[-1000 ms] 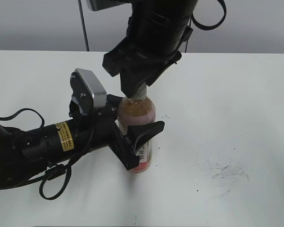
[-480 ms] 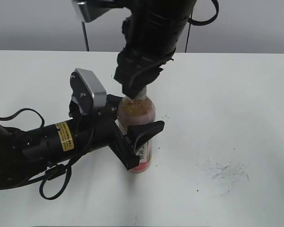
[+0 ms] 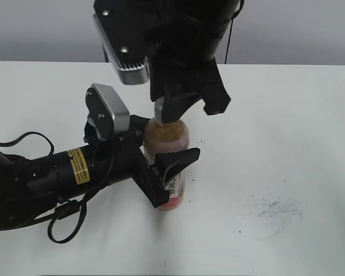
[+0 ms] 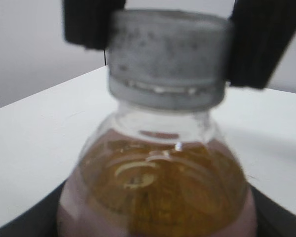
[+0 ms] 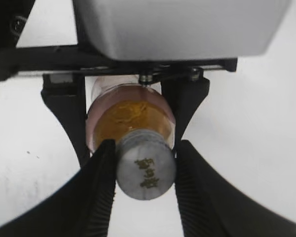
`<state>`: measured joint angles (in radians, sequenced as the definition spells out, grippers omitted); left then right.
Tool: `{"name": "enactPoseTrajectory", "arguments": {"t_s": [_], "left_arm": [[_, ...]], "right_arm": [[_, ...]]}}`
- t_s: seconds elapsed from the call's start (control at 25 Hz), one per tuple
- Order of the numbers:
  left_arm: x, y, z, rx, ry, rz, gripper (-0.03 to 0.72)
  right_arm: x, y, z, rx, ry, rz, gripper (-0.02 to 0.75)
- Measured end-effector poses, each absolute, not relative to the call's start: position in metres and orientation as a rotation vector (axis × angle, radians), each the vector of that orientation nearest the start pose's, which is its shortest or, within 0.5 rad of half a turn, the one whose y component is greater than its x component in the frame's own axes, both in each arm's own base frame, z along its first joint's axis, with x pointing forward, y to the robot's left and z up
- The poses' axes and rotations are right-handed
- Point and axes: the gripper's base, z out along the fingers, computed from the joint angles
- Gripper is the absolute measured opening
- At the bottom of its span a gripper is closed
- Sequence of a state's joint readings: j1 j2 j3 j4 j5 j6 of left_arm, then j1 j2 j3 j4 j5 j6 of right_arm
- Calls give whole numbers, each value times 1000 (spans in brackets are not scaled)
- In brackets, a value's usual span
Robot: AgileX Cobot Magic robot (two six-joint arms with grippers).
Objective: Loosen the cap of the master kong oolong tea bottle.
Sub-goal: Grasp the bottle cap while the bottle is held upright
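A white table (image 3: 287,126) under a grey wall carried the bottle and both arms.
The left gripper (image 3: 171,172) clamped the upright clear plastic bottle of amber tea (image 3: 167,138) between its jaws; directly above, the right gripper (image 5: 145,170) pinched the small round grey ribbed screw cap (image 5: 146,168) from both sides.

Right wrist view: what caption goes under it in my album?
Right gripper pinches the grey cap on the tea bottle.
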<state>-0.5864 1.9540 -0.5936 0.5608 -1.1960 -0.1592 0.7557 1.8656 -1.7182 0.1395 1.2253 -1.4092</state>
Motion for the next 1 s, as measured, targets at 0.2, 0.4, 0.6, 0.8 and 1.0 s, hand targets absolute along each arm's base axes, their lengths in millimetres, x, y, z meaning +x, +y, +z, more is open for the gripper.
{"name": "enactPoseTrajectory", "arguments": {"t_s": [0.2,0.4,0.6,0.8,1.0], "left_arm": [[237,-212,126,930,1495,-823,445],[237,-212,126,930,1494,-823,445],[237,-212,126,930,1495,-822,445],[237,-212,127,931,1494,-822,445],[237,-212,127,935,1491,-825,445]], "right_arm": [[280,280,303,-2695,855,-34,274],[280,279,303,-2816,398,-124,274],[280,280,303,-2830,325,-144,274],[280,279,303,-2786,579,-114,274],[284,276,303,-2581,1207,-70,513]]}}
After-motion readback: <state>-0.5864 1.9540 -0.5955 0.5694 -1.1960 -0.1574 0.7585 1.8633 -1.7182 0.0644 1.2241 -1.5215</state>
